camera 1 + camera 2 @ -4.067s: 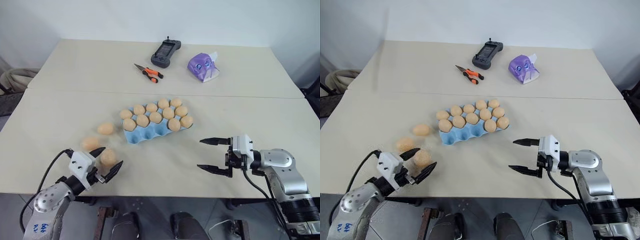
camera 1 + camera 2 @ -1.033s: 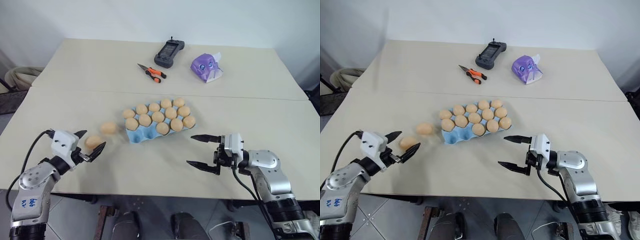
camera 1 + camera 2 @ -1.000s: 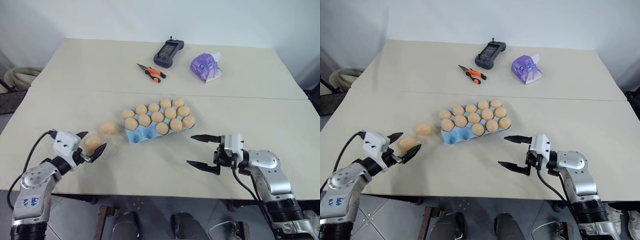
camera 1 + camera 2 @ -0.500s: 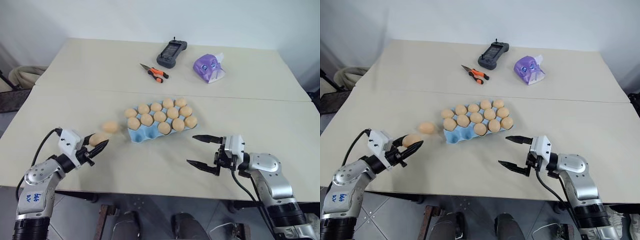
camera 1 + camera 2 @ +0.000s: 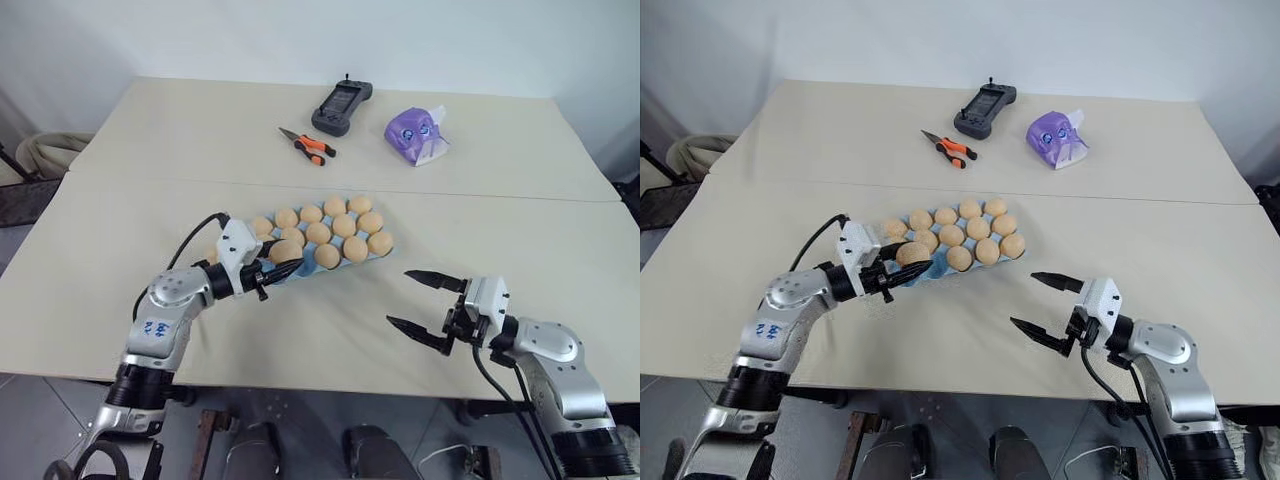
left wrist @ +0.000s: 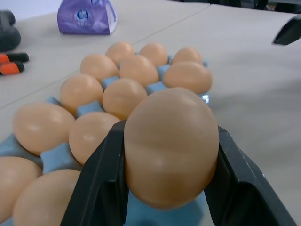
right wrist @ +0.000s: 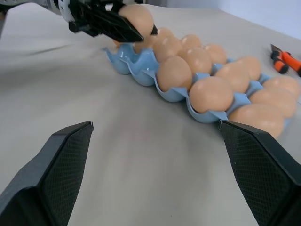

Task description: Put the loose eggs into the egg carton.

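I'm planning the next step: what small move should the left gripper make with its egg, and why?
Probably ease it right and down into the empty front cup just right of the one at the near-left corner of the carton. The left gripper is shut on an egg held just above that corner, while the two front cups there still look empty.

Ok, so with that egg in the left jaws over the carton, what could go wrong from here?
The egg is pinched by just two black fingers, so it might slip or crack. The egg carton is nearly full, so lowering off-centre could knock a seated neighbour or shove the light tray.
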You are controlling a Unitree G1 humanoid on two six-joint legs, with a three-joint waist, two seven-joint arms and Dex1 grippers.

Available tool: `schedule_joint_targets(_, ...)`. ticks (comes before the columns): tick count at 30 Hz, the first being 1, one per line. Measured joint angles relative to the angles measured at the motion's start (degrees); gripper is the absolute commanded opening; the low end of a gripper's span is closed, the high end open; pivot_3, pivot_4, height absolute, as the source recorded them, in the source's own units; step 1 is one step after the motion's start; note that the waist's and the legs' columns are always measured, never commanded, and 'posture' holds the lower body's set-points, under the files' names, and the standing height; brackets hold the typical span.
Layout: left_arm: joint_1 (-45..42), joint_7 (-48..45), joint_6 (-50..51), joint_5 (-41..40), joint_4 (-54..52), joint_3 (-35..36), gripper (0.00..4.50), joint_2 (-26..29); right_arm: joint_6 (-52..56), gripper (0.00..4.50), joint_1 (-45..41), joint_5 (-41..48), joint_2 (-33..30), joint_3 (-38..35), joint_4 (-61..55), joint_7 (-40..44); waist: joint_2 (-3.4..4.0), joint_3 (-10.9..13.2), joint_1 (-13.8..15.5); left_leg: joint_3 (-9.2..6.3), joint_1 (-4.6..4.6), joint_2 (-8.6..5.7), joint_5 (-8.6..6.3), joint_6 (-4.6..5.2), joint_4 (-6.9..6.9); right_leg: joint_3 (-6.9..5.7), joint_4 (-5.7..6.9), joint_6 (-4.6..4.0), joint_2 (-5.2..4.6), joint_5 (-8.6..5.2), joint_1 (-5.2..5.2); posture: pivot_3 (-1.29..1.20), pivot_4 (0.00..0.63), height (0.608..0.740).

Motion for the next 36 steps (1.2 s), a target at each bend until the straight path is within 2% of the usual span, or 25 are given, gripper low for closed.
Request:
schedule_joint_targets(3,-2.0,-1.0,-2.0,0.6,2.9,-0.5,2.60,-1.0,0.0,4.50,1.6,0.0,0.0,-0.3,-1.7,-1.5,0.00,0.0,0.0,0.02,0.00,-0.02,0.00,0.00,0.01,0.00,0.00,0.01,0.00,0.00,0.02,0.00,0.150,0.740)
schedule_joint_targets(8,-3.3,-2.9,-5.0,0.8,5.9,-0.6,4.28,-2.7,0.0,4.50,3.0,0.0,0.0,-0.4,-2.7,-2.7,0.00,0.0,0.0,0.01,0.00,-0.03,0.01,0.02,0.12,0.00,0.08,0.03,0.00,0.00,0.03,0.00,0.150,0.740)
schedule_joint_targets(13,-2.1,-3.7,-6.5,0.9,4.6,-0.2,4.28,-1.5,-0.1,4.50,3.0,0.0,0.1,-0.3,-2.7,-3.0,0.00,0.0,-0.1,0.00,0.01,-0.01,0.01,0.02,0.16,0.02,0.21,0.02,0.00,-0.01,0.01,0.00,0.150,0.740)
schedule_joint_targets(17,3.5,-3.6,-5.8,-0.9,-1.9,4.5,4.28,2.3,-0.2,4.50,2.5,0.1,0.1,0.1,-2.5,-2.1,0.00,0.0,-0.2,-0.03,0.01,0.09,0.03,-0.02,0.15,0.01,0.27,-0.01,-0.06,-0.02,-0.01,0.00,0.150,0.740)
schedule_joint_targets(25,22.6,-2.0,-6.4,-6.1,-10.8,23.7,4.40,9.7,-0.2,4.50,-2.3,0.2,0.1,1.2,0.8,2.6,0.00,0.0,-0.3,-0.06,0.07,0.17,0.00,0.03,0.01,-0.03,0.25,-0.04,-0.24,-0.04,0.01,0.00,0.150,0.740)
schedule_joint_targets(31,36.1,-1.8,-11.2,-6.0,-9.4,32.9,4.40,9.6,-0.1,4.50,-4.8,0.3,-0.6,0.9,4.6,5.7,-0.03,0.0,-0.1,-0.08,0.05,0.11,-0.09,0.07,-0.16,-0.13,-0.05,-0.06,-0.46,-0.02,0.10,0.00,0.150,0.740)
schedule_joint_targets(36,40.5,-2.0,-13.7,-6.6,-9.4,33.8,4.40,7.0,-0.3,4.50,-6.2,0.3,-0.6,0.7,7.0,6.8,-0.03,0.0,0.0,-0.09,0.02,0.10,-0.25,-0.04,-0.24,-0.15,-0.21,-0.10,-0.47,-0.03,0.11,0.00,0.150,0.740)
